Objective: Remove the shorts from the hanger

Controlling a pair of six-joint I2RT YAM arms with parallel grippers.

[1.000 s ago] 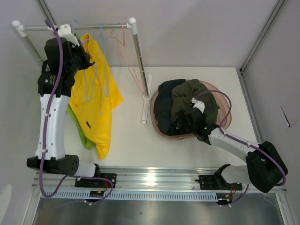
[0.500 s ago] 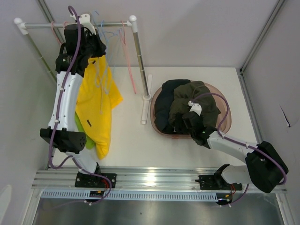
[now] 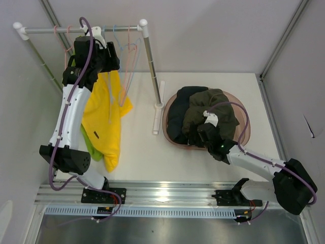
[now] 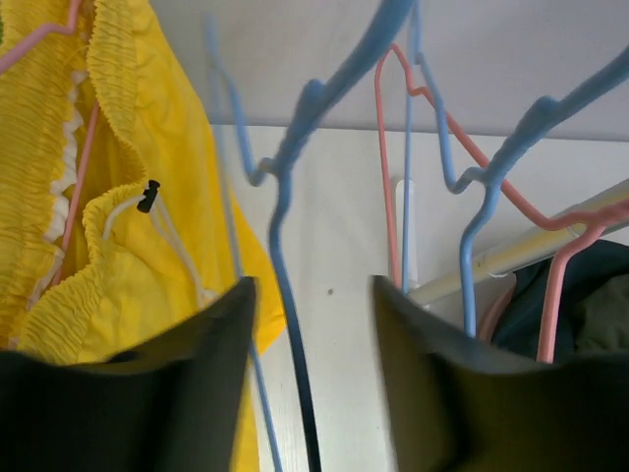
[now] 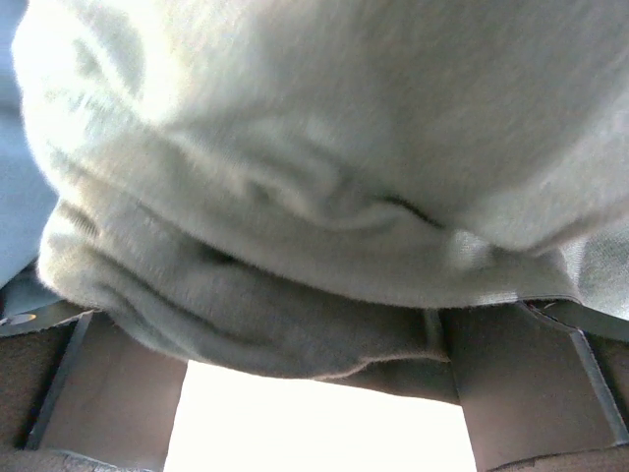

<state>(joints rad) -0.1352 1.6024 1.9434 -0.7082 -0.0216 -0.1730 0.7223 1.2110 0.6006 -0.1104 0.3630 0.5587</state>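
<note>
Yellow shorts [image 3: 104,117] [image 4: 108,197] hang from the rail on a pink hanger [image 4: 84,162], with lime green shorts [image 3: 91,148] partly hidden behind them. My left gripper [image 3: 110,61] [image 4: 313,295] is up at the rail, just right of the yellow waistband. It is open, with a light blue hanger wire [image 4: 293,393] passing loose between its fingers. Black shorts [image 3: 177,114] and dark olive-grey shorts [image 3: 210,104] [image 5: 314,147] lie in the basket. My right gripper [image 3: 199,134] [image 5: 314,393] is open, pushed against the olive cloth, which drapes between its fingers.
The white rail [image 3: 45,30] runs to a post [image 3: 150,66] on a floor stand. Bare blue and pink hangers [image 3: 124,43] [image 4: 472,197] hang near the post. The brown basket [image 3: 246,122] sits right of the stand. Grey walls close in behind and on both sides.
My left arm swung right along the rail from the yellow waistband to the bare hangers, and its gripper opened. The hangers have shifted. The right gripper stayed open and barely moved.
</note>
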